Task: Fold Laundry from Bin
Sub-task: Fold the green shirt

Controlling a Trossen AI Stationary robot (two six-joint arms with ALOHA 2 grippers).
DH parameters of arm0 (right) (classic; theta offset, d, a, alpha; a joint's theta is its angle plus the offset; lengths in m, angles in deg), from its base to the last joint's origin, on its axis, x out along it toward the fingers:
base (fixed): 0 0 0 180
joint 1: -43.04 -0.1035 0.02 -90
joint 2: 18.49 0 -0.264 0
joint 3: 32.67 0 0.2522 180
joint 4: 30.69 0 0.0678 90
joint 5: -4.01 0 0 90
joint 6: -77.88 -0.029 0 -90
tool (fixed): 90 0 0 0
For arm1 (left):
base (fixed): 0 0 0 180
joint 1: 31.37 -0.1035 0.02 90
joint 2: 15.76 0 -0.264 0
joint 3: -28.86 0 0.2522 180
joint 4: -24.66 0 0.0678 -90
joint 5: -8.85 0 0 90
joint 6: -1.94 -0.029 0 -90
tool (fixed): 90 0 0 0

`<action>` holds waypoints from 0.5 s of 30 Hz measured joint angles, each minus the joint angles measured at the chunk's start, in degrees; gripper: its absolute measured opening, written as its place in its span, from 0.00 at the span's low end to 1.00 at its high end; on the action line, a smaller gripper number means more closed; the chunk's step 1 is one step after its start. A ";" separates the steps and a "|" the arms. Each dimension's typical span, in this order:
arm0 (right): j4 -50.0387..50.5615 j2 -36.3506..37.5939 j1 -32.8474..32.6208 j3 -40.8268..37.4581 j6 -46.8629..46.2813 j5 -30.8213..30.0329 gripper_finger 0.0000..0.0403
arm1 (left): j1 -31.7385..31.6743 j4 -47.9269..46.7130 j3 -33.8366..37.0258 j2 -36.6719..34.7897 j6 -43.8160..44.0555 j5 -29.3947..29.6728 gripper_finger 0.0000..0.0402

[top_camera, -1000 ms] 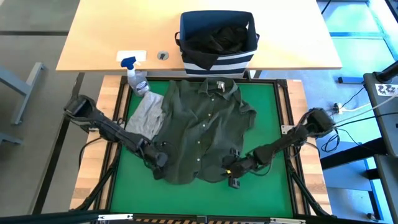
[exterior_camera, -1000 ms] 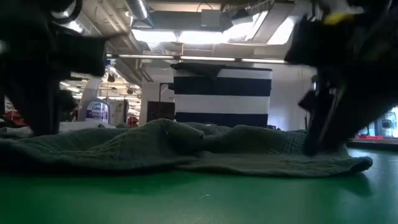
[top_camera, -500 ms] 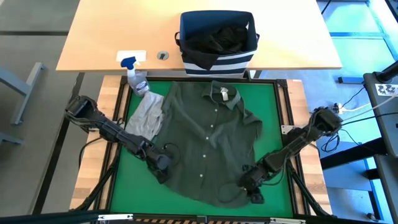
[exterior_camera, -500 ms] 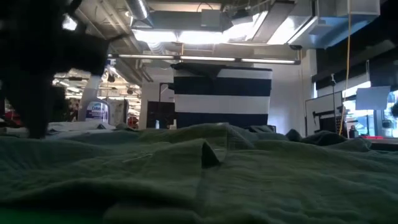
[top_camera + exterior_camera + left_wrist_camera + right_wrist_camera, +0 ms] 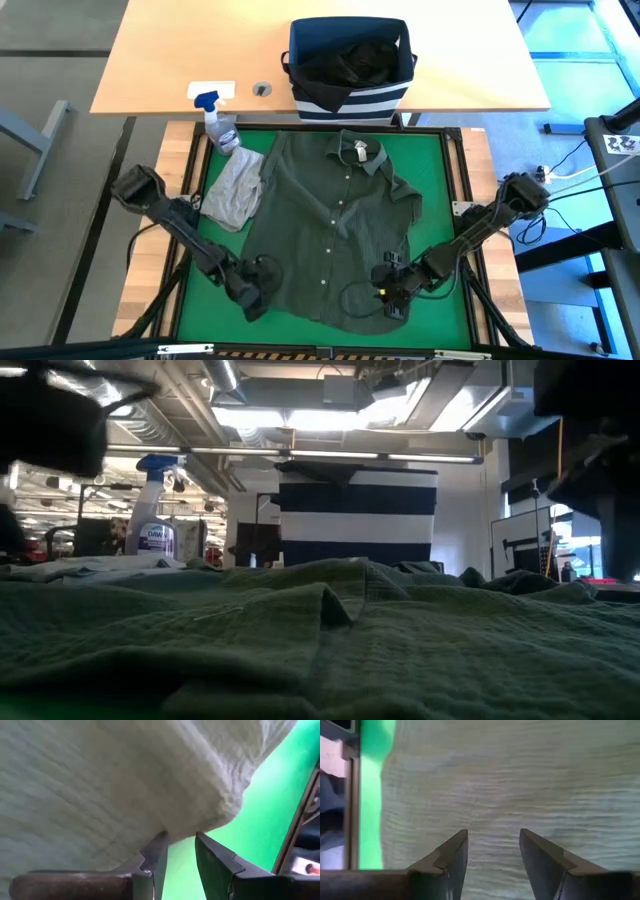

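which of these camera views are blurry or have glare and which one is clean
High view: clean and evenly lit, olive shirt sharp. Low view: bright ceiling-light glare, near cloth soft, striped bin sharper, arms dark blurs. Left wrist view: shirt washed out pale, mat very bright green. Right wrist view: cloth soft, fingers dark.

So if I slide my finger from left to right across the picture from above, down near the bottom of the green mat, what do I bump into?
left pincer → olive green shirt → right pincer, both pincers partly open, over the green mat.
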 joint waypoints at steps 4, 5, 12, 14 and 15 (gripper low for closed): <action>0.01 -3.72 -2.01 0.00 -1.46 3.07 0.44 | 3.55 10.38 -0.29 4.76 5.56 -4.52 0.24; -0.19 -4.36 -2.67 0.02 -1.47 3.67 0.44 | 4.52 13.44 -0.30 5.70 7.24 -4.98 0.24; -0.81 -5.25 -6.35 0.52 0.09 9.28 0.44 | 7.87 19.02 -3.35 8.78 14.49 -9.53 0.24; 1.07 -4.35 -6.32 1.21 0.97 10.31 0.44 | 7.82 18.96 -3.73 7.83 14.47 -11.23 0.24; 2.38 -3.63 -6.23 1.57 1.95 10.93 0.44 | 7.49 18.93 -3.97 7.02 14.44 -11.58 0.24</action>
